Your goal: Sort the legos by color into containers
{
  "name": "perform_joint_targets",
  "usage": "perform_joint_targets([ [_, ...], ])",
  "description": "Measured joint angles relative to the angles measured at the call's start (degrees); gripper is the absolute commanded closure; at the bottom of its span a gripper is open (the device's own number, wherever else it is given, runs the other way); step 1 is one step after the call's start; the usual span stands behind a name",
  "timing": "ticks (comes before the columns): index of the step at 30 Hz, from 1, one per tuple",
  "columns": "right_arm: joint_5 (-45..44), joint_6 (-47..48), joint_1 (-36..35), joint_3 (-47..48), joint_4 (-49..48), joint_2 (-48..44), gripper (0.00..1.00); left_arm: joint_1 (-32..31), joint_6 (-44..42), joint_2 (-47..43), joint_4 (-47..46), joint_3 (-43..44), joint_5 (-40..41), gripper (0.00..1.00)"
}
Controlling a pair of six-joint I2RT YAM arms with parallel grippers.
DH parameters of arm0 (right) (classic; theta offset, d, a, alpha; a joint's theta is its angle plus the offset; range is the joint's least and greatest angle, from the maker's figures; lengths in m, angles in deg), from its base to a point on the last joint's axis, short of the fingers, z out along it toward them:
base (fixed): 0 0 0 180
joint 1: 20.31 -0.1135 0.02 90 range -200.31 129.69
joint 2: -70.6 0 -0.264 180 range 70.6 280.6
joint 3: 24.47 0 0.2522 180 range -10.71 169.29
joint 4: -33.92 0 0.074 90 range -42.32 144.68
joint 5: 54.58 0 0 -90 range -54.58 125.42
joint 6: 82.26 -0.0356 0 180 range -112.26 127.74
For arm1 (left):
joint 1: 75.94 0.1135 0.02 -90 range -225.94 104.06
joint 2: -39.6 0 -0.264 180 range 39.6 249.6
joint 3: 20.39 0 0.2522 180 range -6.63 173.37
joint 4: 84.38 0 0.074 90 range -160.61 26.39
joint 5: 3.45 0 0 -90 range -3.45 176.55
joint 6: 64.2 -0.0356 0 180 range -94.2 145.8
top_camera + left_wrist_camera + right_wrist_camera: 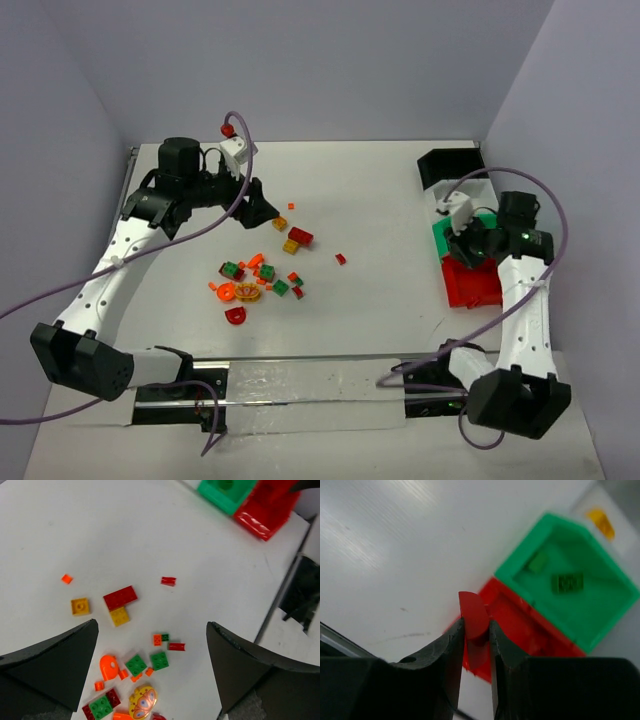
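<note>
Legos [262, 275] lie in a loose heap on the table [380, 200] in front of the left arm, red, green, orange and yellow all mixed, well apart from the bins on the right. The right claw [476, 627] is pinched narrow on a red rounded piece [471, 611] and hangs near the edge of the red bin [520, 625]. The green bin [600, 605] beside it already holds two green bricks [567, 582]. Dropping this red one looks like the step in hand: the claw wants to be a little further over the bin, then to open. The left claw [151, 625] stands wide and empty above the heap. To my eye it must settle on one small brick and come down square over it.
</note>
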Motion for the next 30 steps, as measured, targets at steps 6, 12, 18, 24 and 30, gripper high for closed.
perform_joint_targets([
  [6,-3.6,5.6,16.1,2.0,4.5,7.6,1.00,-0.7,6.0,-0.6,-3.6,-2.5,9.4,0.01],
  [12,-5.9,5.2,20.5,3.9,4.2,16.3,0.99,-0.7,5.4,-0.5,-3.9,-2.5,11.0,0.01],
  [18,-7.4,2.6,20.6,3.9,2.3,21.2,0.45,-1.0,4.2,0.2,-3.9,-2.5,13.2,0.01],
  [24,-10.4,0.7,20.6,3.9,0.5,22.5,0.19,-1.1,3.7,0.6,-4.0,-3.2,15.6,0.01],
  [30,-9.6,-1.5,20.0,6.8,1.1,21.3,0.15,-1.1,3.9,0.3,-4.1,-5.5,16.6,0.01],
])
